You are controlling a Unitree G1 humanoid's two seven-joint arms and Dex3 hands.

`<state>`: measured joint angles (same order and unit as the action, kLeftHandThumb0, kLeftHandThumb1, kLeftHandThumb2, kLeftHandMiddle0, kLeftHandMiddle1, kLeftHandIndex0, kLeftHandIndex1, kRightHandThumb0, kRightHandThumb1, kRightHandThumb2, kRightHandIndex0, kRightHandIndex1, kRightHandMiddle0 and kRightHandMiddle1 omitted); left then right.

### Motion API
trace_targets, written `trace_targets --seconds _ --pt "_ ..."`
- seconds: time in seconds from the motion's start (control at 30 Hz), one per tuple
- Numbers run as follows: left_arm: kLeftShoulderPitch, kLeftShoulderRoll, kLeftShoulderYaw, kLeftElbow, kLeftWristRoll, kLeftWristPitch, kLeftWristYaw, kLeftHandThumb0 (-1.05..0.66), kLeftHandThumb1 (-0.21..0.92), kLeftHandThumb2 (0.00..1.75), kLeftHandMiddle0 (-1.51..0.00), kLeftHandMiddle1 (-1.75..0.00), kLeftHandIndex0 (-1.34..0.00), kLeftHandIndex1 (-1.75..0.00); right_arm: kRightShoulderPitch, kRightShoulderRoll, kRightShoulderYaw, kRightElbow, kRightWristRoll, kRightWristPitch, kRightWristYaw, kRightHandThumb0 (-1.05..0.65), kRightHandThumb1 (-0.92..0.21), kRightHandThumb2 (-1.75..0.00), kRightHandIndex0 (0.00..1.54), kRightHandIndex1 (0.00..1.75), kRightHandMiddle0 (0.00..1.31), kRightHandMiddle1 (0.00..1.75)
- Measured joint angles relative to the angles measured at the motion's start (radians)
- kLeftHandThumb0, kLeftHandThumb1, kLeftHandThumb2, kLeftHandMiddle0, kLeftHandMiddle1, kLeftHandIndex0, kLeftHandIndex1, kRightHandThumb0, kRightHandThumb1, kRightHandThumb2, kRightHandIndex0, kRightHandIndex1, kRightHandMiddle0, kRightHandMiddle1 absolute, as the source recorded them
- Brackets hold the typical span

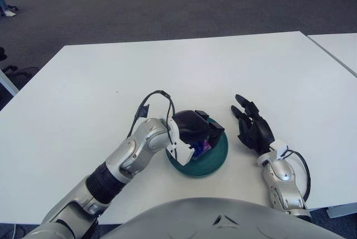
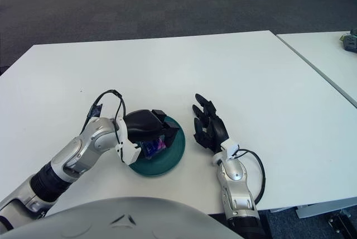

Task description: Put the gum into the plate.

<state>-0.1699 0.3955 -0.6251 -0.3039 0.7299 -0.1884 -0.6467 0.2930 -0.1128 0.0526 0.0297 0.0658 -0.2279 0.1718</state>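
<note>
So we've got a white table (image 1: pixel 83 94) in front of us with a dark green plate (image 1: pixel 218 158) sitting near its front edge, roughly in the middle. Our left hand (image 1: pixel 192 130) is right over the plate, and its black fingers (image 1: pixel 215 130) are curled around the gum (image 1: pixel 199 147), a small pack showing purple and pink with a bit of white, peeking out from under the palm. The pack sits low inside the plate's rim; we can't tell whether it's actually touching the plate's surface or hanging just above it, since the hand covers most of it. A black cable (image 1: pixel 150 102) loops up from the left wrist and arcs over the forearm.

Our right hand (image 2: pixel 209 130) shows just to the right of the plate, close to it but apart from the rim. Its fingers (image 2: pixel 202 105) are spread and relaxed, holding nothing, palm turned sideways toward the plate. Another black cable (image 2: pixel 257 175) curls around the right wrist.

Off to the right there's a second white table (image 2: pixel 318 55) with a narrow gap between it and ours, and grey carpet (image 1: pixel 139 4) stretches out behind.
</note>
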Motion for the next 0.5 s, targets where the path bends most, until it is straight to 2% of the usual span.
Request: trace_targets --seconds 0.03,0.1,0.2,0.3,0.5 --pt "0.0 0.003 0.0 0.006 0.005 -0.009 0.008 -0.61 0.76 0.4 -0.29 -1.07 -0.04 -1.29 0.0 0.0 0.0 0.0 0.0 -0.001 0.0 -0.65 -0.92 -0.72 0.22 0.0 0.0 0.31" --pt "0.0 0.007 0.0 0.016 0.008 -0.023 0.022 -0.71 0.84 0.25 -0.29 -0.7 -0.01 -1.15 0.001 0.002 -0.001 0.0 0.0 -0.002 0.0 -0.64 -0.92 -0.72 0.22 0.0 0.0 0.3" --pt "-0.001 0.01 0.0 0.029 0.017 -0.042 0.031 -0.8 0.89 0.21 -0.3 -0.37 0.0 -0.87 0.002 0.005 -0.002 0.0 0.001 -0.004 0.001 -0.64 -0.92 -0.73 0.21 0.0 0.0 0.29" --pt "-0.002 0.012 0.0 0.035 0.026 -0.05 0.031 -0.86 0.91 0.24 -0.28 -0.21 0.0 -0.68 0.002 0.006 -0.002 0.002 0.001 -0.009 0.001 -0.63 -0.92 -0.73 0.21 0.0 0.0 0.29" --pt "-0.009 0.013 0.002 0.035 0.023 -0.048 0.021 -0.97 0.92 0.3 -0.21 -0.08 0.0 -0.4 0.003 0.006 -0.001 0.02 -0.008 -0.047 -0.003 -0.62 -0.92 -0.74 0.22 0.01 0.0 0.31"
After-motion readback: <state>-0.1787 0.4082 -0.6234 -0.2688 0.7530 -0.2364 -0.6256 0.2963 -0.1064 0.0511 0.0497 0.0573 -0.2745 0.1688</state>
